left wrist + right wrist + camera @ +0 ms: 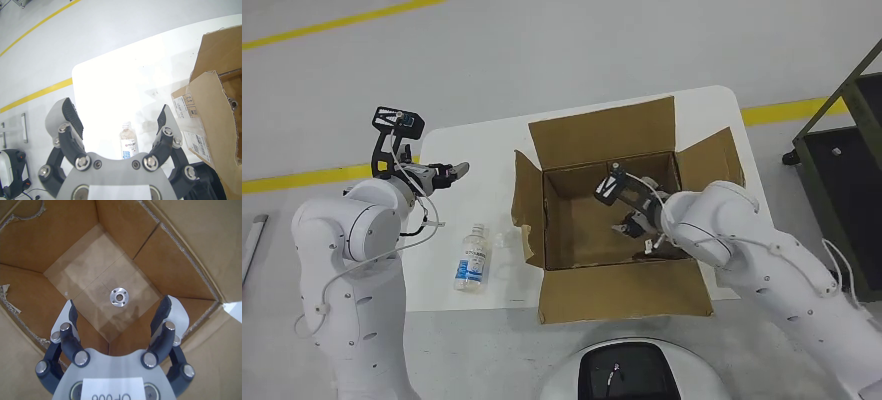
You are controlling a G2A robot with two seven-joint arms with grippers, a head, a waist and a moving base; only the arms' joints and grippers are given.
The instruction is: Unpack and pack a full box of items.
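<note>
Cardboard box (627,292) holds a round metal flange (119,297) under the spread right gripper (119,302). Left gripper (116,104), also spread, hangs near a clear bottle (128,140) on the white table (113,85).

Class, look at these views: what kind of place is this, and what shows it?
Probably an industrial hall or robotics test area: smooth grey floor marked with yellow lines, a wheeled metal cart at the edge, and a white table holding a cardboard box.

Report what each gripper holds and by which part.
Nothing: left gripper open, apart from the clear plastic bottle; right gripper open over the round metal flange in the brown cardboard box.
</note>
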